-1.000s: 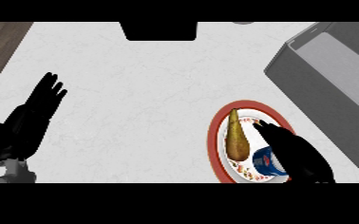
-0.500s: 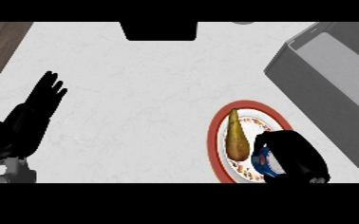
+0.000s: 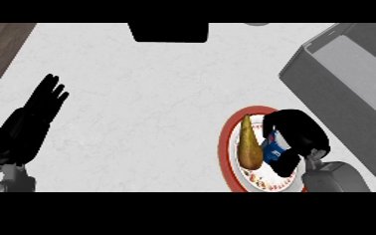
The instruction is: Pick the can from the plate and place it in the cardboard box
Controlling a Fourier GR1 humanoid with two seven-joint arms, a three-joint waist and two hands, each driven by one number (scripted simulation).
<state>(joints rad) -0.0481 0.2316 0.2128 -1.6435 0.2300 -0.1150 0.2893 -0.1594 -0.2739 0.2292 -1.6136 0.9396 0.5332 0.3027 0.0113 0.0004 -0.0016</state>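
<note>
Head view looks steeply down (fairly close) on the counter (image 3: pixel 147 104).

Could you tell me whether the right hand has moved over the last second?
Yes. The right hand, curled round the can, has shifted toward the view's top, measured against the plate.

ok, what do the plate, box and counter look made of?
The plate looks like ceramic: red rim, white patterned centre. The box: matte grey flat walls, could be cardboard. The counter: white, faint grey veins, stone-like.
</note>
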